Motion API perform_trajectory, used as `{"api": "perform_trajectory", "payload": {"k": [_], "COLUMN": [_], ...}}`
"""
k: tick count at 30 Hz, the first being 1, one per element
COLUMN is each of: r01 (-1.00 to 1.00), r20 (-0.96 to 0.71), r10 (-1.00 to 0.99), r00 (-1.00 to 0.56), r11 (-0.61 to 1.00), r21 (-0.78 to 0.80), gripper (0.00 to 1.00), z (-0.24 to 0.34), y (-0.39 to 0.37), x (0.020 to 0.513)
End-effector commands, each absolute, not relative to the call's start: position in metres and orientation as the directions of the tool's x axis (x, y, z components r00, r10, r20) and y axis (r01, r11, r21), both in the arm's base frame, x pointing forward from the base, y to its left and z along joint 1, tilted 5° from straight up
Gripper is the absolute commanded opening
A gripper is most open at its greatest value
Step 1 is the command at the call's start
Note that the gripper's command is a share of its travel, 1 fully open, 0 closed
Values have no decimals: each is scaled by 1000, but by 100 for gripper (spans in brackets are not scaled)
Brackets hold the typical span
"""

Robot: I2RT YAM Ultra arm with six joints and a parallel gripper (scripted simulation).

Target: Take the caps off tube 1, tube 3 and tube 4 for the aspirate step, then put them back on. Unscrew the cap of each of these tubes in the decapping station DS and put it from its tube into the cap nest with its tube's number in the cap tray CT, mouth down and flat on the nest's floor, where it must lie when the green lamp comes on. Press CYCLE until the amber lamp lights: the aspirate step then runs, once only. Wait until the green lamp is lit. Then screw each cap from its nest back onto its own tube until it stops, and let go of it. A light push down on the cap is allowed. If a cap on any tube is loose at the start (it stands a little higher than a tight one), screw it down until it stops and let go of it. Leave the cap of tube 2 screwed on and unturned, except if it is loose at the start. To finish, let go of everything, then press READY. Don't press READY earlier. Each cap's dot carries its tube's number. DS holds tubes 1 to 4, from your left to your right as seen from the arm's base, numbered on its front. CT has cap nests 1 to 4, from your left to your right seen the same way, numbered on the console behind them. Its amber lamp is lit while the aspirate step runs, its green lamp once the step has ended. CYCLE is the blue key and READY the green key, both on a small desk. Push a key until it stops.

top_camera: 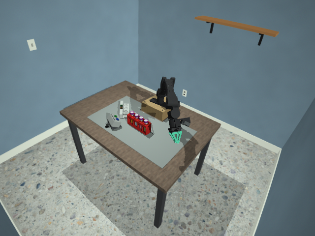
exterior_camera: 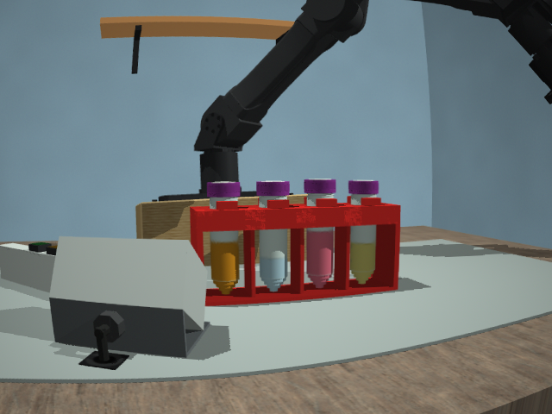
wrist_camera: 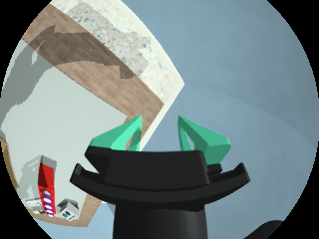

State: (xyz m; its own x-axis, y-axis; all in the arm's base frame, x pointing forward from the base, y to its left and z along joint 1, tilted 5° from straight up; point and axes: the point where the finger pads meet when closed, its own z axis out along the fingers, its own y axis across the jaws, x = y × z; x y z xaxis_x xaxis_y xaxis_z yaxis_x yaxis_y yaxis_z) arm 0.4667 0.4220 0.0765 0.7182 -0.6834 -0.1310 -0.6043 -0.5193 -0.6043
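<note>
The red decapping station (top_camera: 139, 124) (exterior_camera: 294, 216) (wrist_camera: 46, 182) stands on the grey mat (top_camera: 157, 149) and holds four tubes, each with a purple cap on. In the exterior view the caps, from left to right, are the first (exterior_camera: 222, 189), the second (exterior_camera: 272, 188), the third (exterior_camera: 319, 185) and the fourth (exterior_camera: 363, 186). The third seems to stand slightly higher than the others. The white cap tray (top_camera: 123, 108) lies behind the key desk (top_camera: 113, 121) (exterior_camera: 120, 267). The desk carries the blue key (top_camera: 117, 118) and the green key (top_camera: 115, 116). My gripper (top_camera: 175, 138) (wrist_camera: 159, 119) hangs over the mat far to the right of the station. Its fingers are partly apart and empty.
The arm stands on a wooden base box (top_camera: 152, 107) (exterior_camera: 160, 218) behind the station. A small black lever (exterior_camera: 104, 334) sticks out of the desk's near side. The table edge (top_camera: 162, 188) is close to the mat's front. A wall shelf (top_camera: 236, 25) hangs high up.
</note>
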Motion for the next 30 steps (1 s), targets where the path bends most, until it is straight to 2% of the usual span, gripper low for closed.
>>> {"api": "perform_trajectory", "payload": {"k": [1, 5, 13, 20, 28, 30], "r01": [-628, -694, -697, -792, -795, -827], "r20": [-148, -169, -169, -196, -195, -204], "r10": [-709, -769, -772, -857, -860, -887], "r00": [690, 616, 613, 477, 472, 414], "r11": [-483, -430, -428, -323, -319, -272], "r21": [-610, -577, -575, -518, -516, -492], "gripper": [49, 49, 49, 49, 49, 49], "z": [93, 92, 90, 89, 87, 86], "y": [418, 403, 372, 348, 316, 306], "x": [469, 474, 485, 490, 498, 498]}}
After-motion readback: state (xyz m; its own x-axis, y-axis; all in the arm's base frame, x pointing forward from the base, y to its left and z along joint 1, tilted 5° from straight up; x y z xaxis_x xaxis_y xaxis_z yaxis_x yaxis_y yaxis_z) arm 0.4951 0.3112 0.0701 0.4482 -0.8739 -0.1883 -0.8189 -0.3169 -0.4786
